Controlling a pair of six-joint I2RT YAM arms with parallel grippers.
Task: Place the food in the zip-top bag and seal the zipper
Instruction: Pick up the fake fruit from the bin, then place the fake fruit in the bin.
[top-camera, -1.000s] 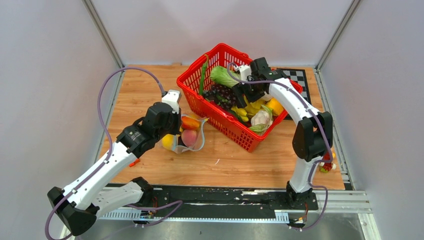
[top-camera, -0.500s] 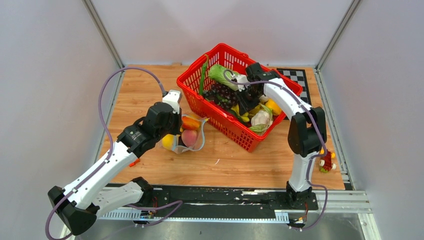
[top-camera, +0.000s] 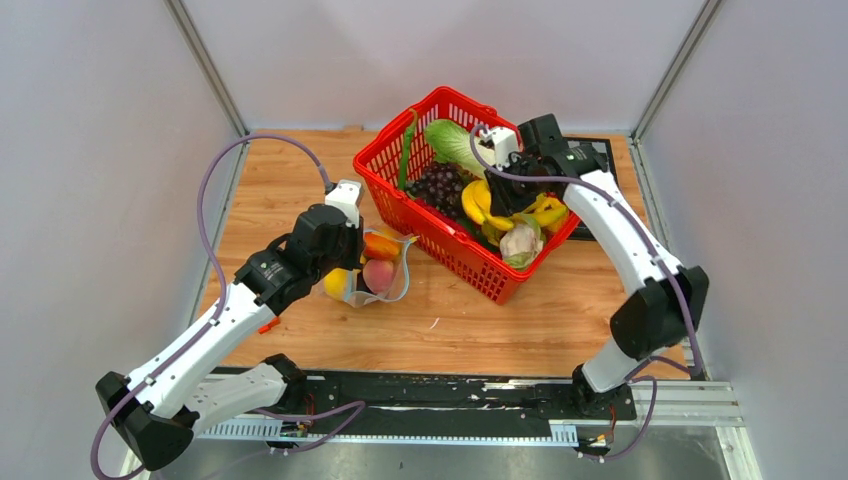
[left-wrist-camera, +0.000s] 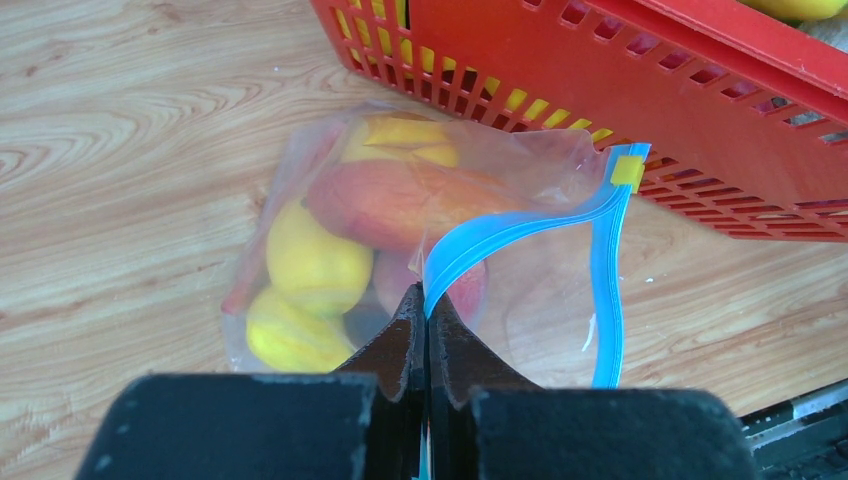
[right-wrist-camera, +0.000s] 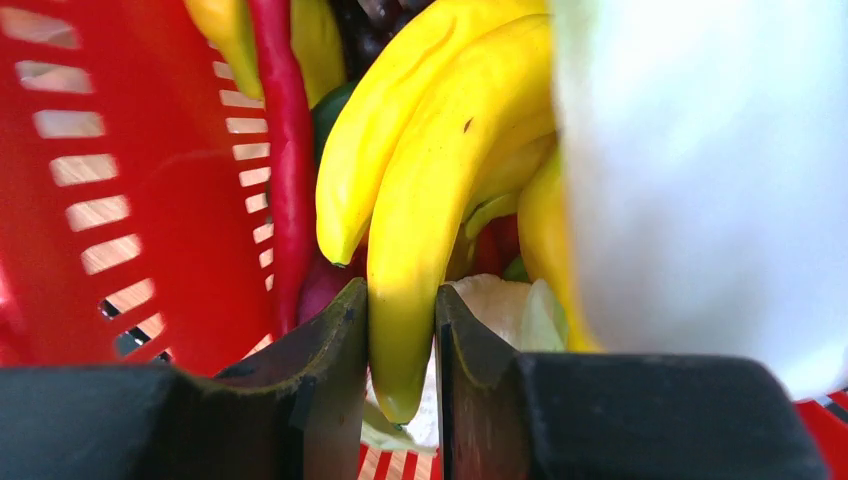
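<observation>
The clear zip-top bag (top-camera: 380, 270) lies on the table left of the red basket (top-camera: 430, 235). It holds yellow round fruits (left-wrist-camera: 315, 262), a pinkish peach (left-wrist-camera: 400, 203) and an orange piece (top-camera: 380, 244). My left gripper (left-wrist-camera: 426, 300) is shut on the bag's blue zipper strip (left-wrist-camera: 520, 226) and holds the mouth open. My right gripper (right-wrist-camera: 402, 315) is shut on a yellow banana bunch (right-wrist-camera: 430, 190), lifted over the basket; the bunch also shows in the top view (top-camera: 480, 203).
The basket holds dark grapes (top-camera: 438, 185), a green-white cabbage (top-camera: 450, 143), a white cauliflower (top-camera: 520, 240), a long green pod (top-camera: 408, 150), a red chilli (right-wrist-camera: 285, 150) and more yellow produce (top-camera: 548, 212). A checkerboard mat (top-camera: 590, 150) lies behind it. A small red piece (top-camera: 268, 324) lies near the left arm.
My right gripper has closed on the banana bunch and raised it out of the basket's pile; the right arm's elbow swung out to the right. The left arm and bag have not moved.
</observation>
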